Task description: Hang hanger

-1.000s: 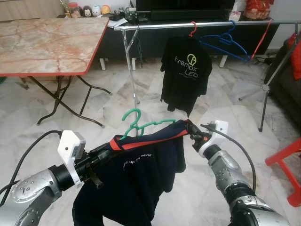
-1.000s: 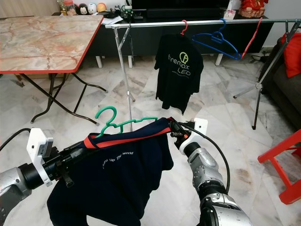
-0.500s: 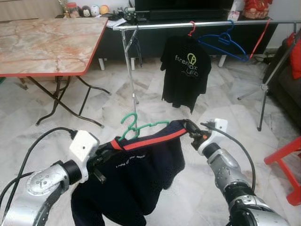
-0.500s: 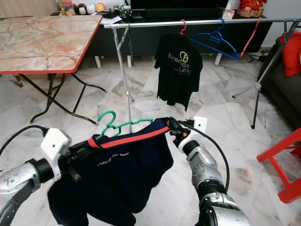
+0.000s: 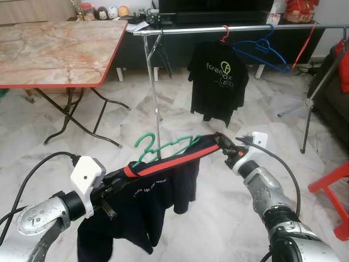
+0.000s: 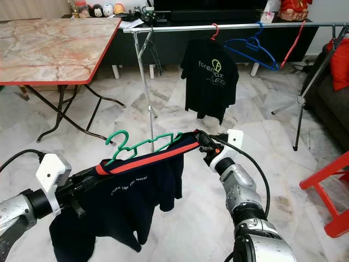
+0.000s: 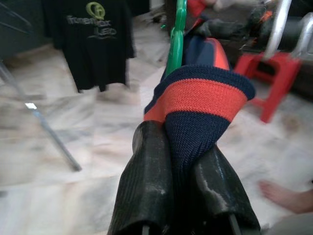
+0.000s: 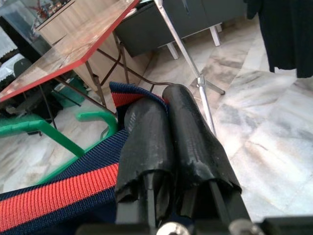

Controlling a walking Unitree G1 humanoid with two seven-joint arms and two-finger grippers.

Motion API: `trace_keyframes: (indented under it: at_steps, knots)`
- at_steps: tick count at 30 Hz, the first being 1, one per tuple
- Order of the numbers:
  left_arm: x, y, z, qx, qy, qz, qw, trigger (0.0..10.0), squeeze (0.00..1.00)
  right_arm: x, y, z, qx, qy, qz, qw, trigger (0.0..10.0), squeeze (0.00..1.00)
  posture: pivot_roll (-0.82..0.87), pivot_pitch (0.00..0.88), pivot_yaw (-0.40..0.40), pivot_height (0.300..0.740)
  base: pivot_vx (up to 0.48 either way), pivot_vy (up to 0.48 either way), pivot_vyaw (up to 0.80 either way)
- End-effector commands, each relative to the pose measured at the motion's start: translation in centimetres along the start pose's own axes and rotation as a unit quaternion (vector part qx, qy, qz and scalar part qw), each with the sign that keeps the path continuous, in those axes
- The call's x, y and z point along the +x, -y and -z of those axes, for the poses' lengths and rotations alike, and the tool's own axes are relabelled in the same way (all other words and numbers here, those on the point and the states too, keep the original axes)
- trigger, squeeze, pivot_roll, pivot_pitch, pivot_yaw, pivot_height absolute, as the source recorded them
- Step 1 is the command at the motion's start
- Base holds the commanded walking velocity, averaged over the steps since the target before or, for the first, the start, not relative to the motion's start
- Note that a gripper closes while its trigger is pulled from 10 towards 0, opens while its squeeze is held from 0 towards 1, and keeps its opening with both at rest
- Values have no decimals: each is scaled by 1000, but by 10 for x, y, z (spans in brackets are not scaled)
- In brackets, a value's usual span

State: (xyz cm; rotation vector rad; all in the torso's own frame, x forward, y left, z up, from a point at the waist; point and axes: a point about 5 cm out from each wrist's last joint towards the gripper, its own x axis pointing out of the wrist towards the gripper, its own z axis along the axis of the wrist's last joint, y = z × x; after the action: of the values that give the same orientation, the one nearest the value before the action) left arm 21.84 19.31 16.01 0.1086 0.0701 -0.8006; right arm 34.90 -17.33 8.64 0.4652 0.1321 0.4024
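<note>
A green hanger [image 5: 163, 149] carries a navy shirt with a red collar band [image 5: 163, 185], held stretched between my two grippers. My left gripper [image 5: 121, 177] is shut on the collar's left end, seen close as navy and red knit [image 7: 195, 105] pinched between the black fingers [image 7: 149, 181]. My right gripper [image 5: 221, 141] is shut on the collar's right end [image 8: 132, 100]. The hanger's hook [image 5: 144, 143] sticks up free. Ahead stands the silver clothes rail [image 5: 218, 28], with a black T-shirt [image 5: 219, 82] on a red hanger and a blue hanger [image 5: 262, 52] hung on it.
A folding table with a marble top and red edge [image 5: 54, 52] stands at the left. The rail's silver post [image 5: 154, 82] is straight ahead. A red stool [image 5: 332, 191] is at the right, with a dark sofa [image 5: 335, 82] behind it. Marble floor lies between me and the rail.
The navy shirt has been pulled tauter between the grippers; the left arm has drawn back toward me. The view has shifted slightly.
</note>
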Motion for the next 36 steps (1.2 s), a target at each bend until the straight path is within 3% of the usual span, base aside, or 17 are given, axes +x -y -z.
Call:
trace_keyframes:
  at_steps: [1, 2, 4, 10, 15, 18, 22, 23, 25, 26, 27, 28, 29, 33, 36]
  knots:
    - [-20, -7, -24, -6, 48, 4, 999, 10000, 0, -13, 18, -4, -19, -8, 31, 999, 0, 0, 36, 57, 7, 740, 0, 0, 0]
    - [-25, 0, -28, -27, 63, 48, 997, 10000, 0, -16, 22, 0, -21, -17, 40, 999, 0, 0, 32, 58, 9, 740, 0, 0, 0]
    - [-26, 6, -30, -40, 73, 75, 994, 10000, 0, -18, 23, 2, -20, -21, 43, 999, 0, 0, 32, 58, 10, 740, 0, 0, 0]
    - [-25, 2, -37, -63, 116, 54, 990, 10000, 0, -22, 23, 13, -14, -36, 48, 998, 0, 0, 34, 59, 8, 740, 0, 0, 0]
    - [-19, -5, -33, -57, 109, 10, 992, 10000, 0, -22, 20, 20, -9, -43, 45, 998, 0, 0, 38, 59, 7, 740, 0, 0, 0]
    - [-5, -20, -19, -29, 73, -77, 994, 10000, 0, -18, 12, 29, -2, -59, 32, 998, 0, 0, 32, 58, 11, 740, 0, 0, 0]
    - [8, -20, -9, -11, 50, -104, 993, 10000, 0, -17, 1, 45, -22, -97, 6, 995, 0, 0, 31, 59, 10, 740, 0, 0, 0]
    - [11, -18, -10, -13, 55, -103, 993, 10000, 0, -17, -1, 49, -30, -107, 1, 994, 4745, 0, 32, 59, 11, 740, 0, 0, 0]
    - [14, -16, -13, -14, 61, -105, 992, 10000, 0, -18, -3, 55, -52, -129, -7, 990, 10000, 0, 32, 59, 11, 740, 0, 0, 0]
    - [15, -16, -13, -11, 60, -107, 992, 10000, 0, -20, -2, 61, -73, -159, -7, 985, 10000, 0, 34, 63, 12, 740, 0, 0, 0]
    - [16, -15, -13, -10, 60, -107, 992, 10000, 0, -21, -2, 63, -82, -169, -6, 982, 10000, 325, 34, 63, 12, 740, 0, 0, 0]
    - [16, -15, -12, -7, 57, -108, 992, 10000, 0, -22, -2, 65, -87, -180, -9, 980, 10000, 325, 34, 63, 12, 740, 0, 0, 0]
    - [18, -16, -9, 2, 47, -112, 993, 10000, 0, -23, -2, 68, -108, -202, -18, 973, 10000, 1000, 35, 65, 13, 740, 0, 0, 0]
    - [20, -15, -5, 12, 35, -113, 993, 10000, 0, -23, -5, 69, -137, -214, -46, 966, 10000, 1000, 35, 64, 14, 740, 0, 0, 0]
    - [22, -13, -2, 13, 26, -105, 994, 10000, 0, -23, -7, 68, -191, -243, -74, 948, 10000, 1000, 31, 66, 17, 740, 0, 0, 0]
